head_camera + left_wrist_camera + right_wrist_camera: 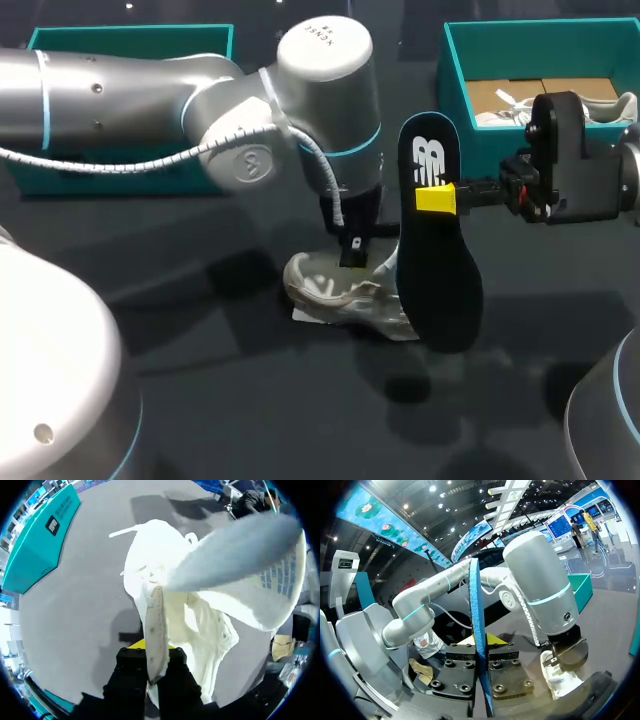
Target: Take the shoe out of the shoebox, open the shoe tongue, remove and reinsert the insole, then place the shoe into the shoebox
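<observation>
Insole (441, 290) is hanging upright w/ right gripper (437, 198) clamping it, over the shoe (335, 290) at mid table (230, 400). Left gripper (352, 252) is pinching the shoe's upper. I'm judging removal done; reinsert is coming next, needing toe end aimed into the opening.

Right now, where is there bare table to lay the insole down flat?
Bare table lies in front of the shoe, and left of it, in front of the left teal box. Crowded: the middle, where the left hand grips the shoe and the right hand holds the insole upright beside it.
</observation>
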You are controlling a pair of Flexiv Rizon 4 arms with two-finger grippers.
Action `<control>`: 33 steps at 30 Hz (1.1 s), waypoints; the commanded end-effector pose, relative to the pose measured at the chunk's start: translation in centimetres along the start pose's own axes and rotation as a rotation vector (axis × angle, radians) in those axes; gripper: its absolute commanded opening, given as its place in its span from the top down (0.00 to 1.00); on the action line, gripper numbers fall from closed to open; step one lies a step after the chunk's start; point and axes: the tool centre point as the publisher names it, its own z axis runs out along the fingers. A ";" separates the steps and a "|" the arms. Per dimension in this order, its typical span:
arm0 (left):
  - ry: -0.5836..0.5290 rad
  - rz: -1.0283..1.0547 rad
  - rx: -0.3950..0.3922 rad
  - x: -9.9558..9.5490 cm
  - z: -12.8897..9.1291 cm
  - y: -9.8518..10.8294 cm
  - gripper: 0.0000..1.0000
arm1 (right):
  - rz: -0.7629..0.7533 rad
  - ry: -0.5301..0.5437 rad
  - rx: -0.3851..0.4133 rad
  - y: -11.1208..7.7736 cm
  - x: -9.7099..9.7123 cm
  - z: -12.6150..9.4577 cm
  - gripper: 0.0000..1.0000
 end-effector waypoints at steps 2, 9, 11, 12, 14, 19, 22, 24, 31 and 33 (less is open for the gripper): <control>0.054 0.133 0.056 0.4 -2.4 1.1 1.00 | 0.001 -0.003 0.000 -0.1 0.1 0.1 1.00; 0.054 0.133 0.056 0.4 -2.4 1.1 1.00 | 0.001 -0.003 0.000 -0.1 0.1 0.1 1.00; 0.054 0.133 0.056 0.4 -2.4 1.1 1.00 | 0.001 -0.003 0.000 -0.1 0.1 0.1 1.00; 0.054 0.133 0.056 0.4 -2.4 1.1 1.00 | 0.001 -0.003 0.000 -0.1 0.1 0.1 1.00; 0.044 0.241 0.045 0.3 -3.3 0.8 1.00 | 0.001 -0.003 0.000 -0.1 0.1 0.1 1.00; 0.035 0.510 0.007 0.5 -4.7 0.2 1.00 | 0.001 -0.003 0.000 -0.1 0.1 0.1 1.00; -0.096 0.628 -0.064 1.0 -5.6 0.0 1.00 | 0.001 -0.003 0.000 -0.1 0.1 0.1 1.00; -0.096 0.628 -0.064 1.0 -5.6 0.0 1.00 | 0.001 -0.003 0.000 -0.1 0.1 0.1 1.00; -0.096 0.628 -0.064 1.0 -5.6 0.0 1.00 | 0.001 -0.003 0.000 -0.1 0.1 0.1 1.00; -0.091 0.671 -0.044 0.8 -5.7 0.1 1.00 | 0.001 -0.003 0.000 -0.1 0.1 0.1 1.00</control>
